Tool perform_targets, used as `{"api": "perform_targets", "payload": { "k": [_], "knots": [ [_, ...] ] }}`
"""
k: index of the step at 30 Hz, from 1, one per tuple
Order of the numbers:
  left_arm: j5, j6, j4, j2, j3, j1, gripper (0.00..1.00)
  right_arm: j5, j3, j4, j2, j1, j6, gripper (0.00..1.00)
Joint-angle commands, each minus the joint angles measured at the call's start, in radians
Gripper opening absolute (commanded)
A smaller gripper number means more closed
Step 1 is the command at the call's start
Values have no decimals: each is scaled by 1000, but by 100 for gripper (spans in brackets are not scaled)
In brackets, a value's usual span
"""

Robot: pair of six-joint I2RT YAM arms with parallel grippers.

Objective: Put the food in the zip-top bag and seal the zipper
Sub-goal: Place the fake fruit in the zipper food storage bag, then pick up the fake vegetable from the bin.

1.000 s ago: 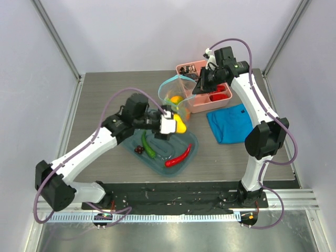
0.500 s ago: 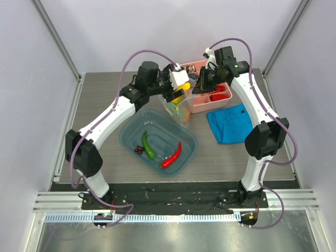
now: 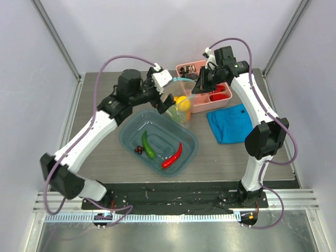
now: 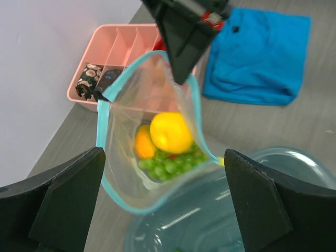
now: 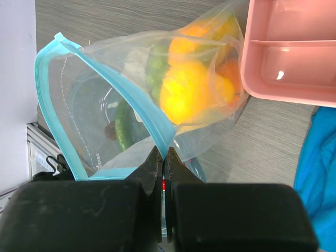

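Observation:
The clear zip-top bag (image 3: 177, 107) stands open at the teal tray's far edge, its light blue zipper (image 3: 180, 80) spread wide. My right gripper (image 5: 164, 152) is shut on the zipper strip (image 5: 142, 105) and holds the mouth up. Inside lie a yellow fruit (image 4: 170, 131), an orange (image 4: 143, 143) and green grapes (image 4: 170, 164). My left gripper (image 4: 163, 210) is open and empty, just above and left of the bag's mouth (image 3: 165, 98). A green cucumber (image 3: 148, 146), dark cherries (image 3: 139, 149) and a red chili (image 3: 173, 156) lie in the tray.
The teal translucent tray (image 3: 186, 137) sits mid-table under the bag. A pink divided box (image 3: 223, 95) stands behind and right of the bag, close to my right gripper. A folded blue cloth (image 3: 228, 123) lies to the right.
My left gripper lifted a yellow fruit from the tray to the bag's mouth and let it go. The fruit now lies in the bag; the gripper is open and drawn slightly left.

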Motion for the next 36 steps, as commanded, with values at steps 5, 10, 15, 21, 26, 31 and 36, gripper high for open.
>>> {"api": "perform_targets", "payload": {
  "k": [5,10,15,21,26,31,36],
  "knots": [
    [126,-164,-109,-346,-376,-33,100,0,27,23,-35,2,-13,1],
    [14,-179,-143,-306,-505,-152,100,-5,10,24,-36,4,-6,1],
    [-179,-176,-51,-147,-568,-327,100,5,7,23,-39,4,-6,1],
    [-331,-179,57,47,-559,-413,89,22,-10,30,-48,4,-3,1],
    [-429,-164,68,189,-519,-413,71,37,-11,27,-55,2,-17,1],
    [-412,-176,-12,110,-449,-409,15,37,-17,30,-58,4,-22,1],
    [-279,-158,-89,-175,-372,-393,0,26,-11,29,-48,4,-17,1]
  ]
}}
